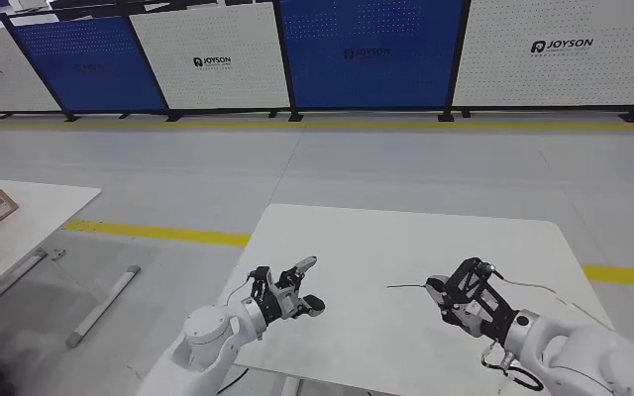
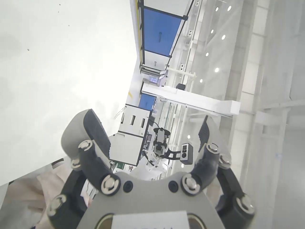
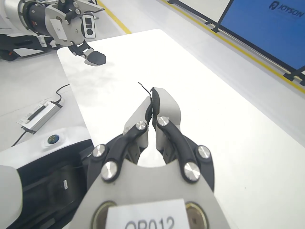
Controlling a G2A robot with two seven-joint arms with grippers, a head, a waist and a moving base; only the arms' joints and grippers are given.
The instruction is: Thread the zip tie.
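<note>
In the top view the left gripper [image 1: 310,284] hangs above the near left part of the white table [image 1: 396,238]. Its arm comes in low from the near edge, and its two fingers are spread wide, one raised and one lower. The right gripper [image 1: 434,288] is over the near right part of the table, well apart from the left one and turned toward it. Its fingers are pressed together on the zip tie [image 1: 404,287], a thin dark strand that sticks out from the tips toward the left gripper, above the table top. The blue and white panels [image 1: 371,49] behind the table each carry a logo with a line of lettering.

In the left wrist view the left gripper [image 2: 150,132] is spread, with nothing between its black pads [image 2: 96,129]. The table [image 2: 59,72] lies to one side. A white label [image 2: 150,220] sits on the gripper's body; its print is cut off.

In the right wrist view the right gripper [image 3: 152,101] is pinched on the zip tie [image 3: 143,87]. The tie's short, slightly bent end pokes out past the fingertips, over the table [image 3: 190,72]. The left gripper [image 3: 100,33] is farther off, over the table's corner, lying sideways with its fingers apart. A printed white label [image 3: 145,213] sits on the right gripper's body. The panels [image 3: 262,13] show the same logo and lettering.
</note>
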